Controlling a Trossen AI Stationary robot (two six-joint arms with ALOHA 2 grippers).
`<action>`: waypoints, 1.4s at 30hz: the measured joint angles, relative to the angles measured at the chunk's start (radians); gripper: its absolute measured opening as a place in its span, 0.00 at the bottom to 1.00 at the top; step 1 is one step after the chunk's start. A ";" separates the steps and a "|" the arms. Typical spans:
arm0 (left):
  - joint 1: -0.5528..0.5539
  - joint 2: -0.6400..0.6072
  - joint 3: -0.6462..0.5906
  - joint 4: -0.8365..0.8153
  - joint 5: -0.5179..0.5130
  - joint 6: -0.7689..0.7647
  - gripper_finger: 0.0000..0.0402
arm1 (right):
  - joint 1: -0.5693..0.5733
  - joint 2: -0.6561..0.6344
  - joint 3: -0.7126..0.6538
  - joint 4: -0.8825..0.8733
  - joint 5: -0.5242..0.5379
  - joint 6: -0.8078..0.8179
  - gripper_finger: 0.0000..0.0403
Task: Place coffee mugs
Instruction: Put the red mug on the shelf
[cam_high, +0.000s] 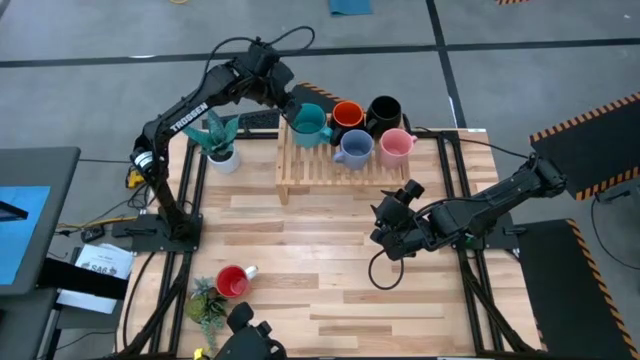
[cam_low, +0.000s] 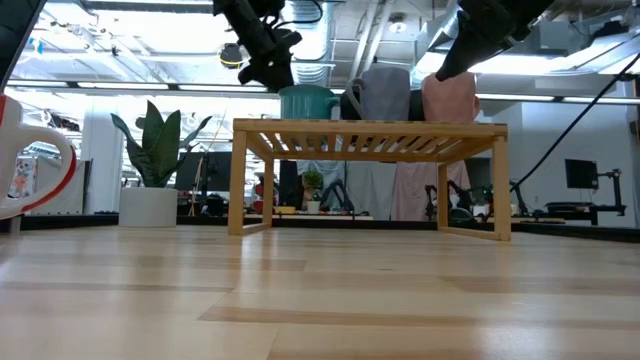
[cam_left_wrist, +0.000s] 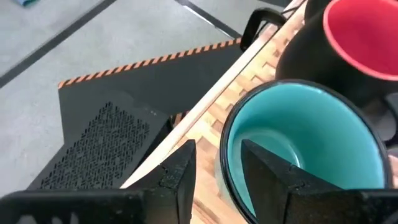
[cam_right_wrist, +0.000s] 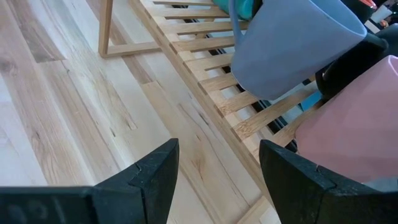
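My left gripper (cam_left_wrist: 214, 171) is at the back left corner of the slatted wooden rack (cam_high: 300, 170), and its fingers are apart with the wall of the glossy teal ceramic mug (cam_left_wrist: 305, 146) between them: one finger inside the cup, one outside. From these views I cannot tell if the pads touch the wall. This mug stands upright on the rack, just beside the orange-lined black mug (cam_high: 347, 115), with the black mug (cam_high: 384, 110), the pale blue mug (cam_high: 352, 148) and the pink mug (cam_high: 396, 146) near it. The glaze looks slippery and the ceramic is stiff and breakable (I judge it fairly light), so the rim wall is a good place to hold. The red mug (cam_high: 233, 281) lies on the desk (cam_high: 330, 260), well apart. My right gripper (cam_right_wrist: 214, 165) hangs with fingers apart before the rack.
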 joint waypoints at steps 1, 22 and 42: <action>0.000 0.000 0.010 -0.007 0.000 0.000 0.28 | 0.000 0.000 0.000 0.000 0.000 0.000 0.62; -0.092 -0.550 -0.695 0.576 0.265 -0.025 0.28 | 0.000 0.000 0.000 0.000 -0.004 -0.001 0.62; -0.594 -1.193 -1.633 1.250 0.207 0.093 0.28 | 0.000 0.000 0.000 0.045 -0.004 -0.003 0.62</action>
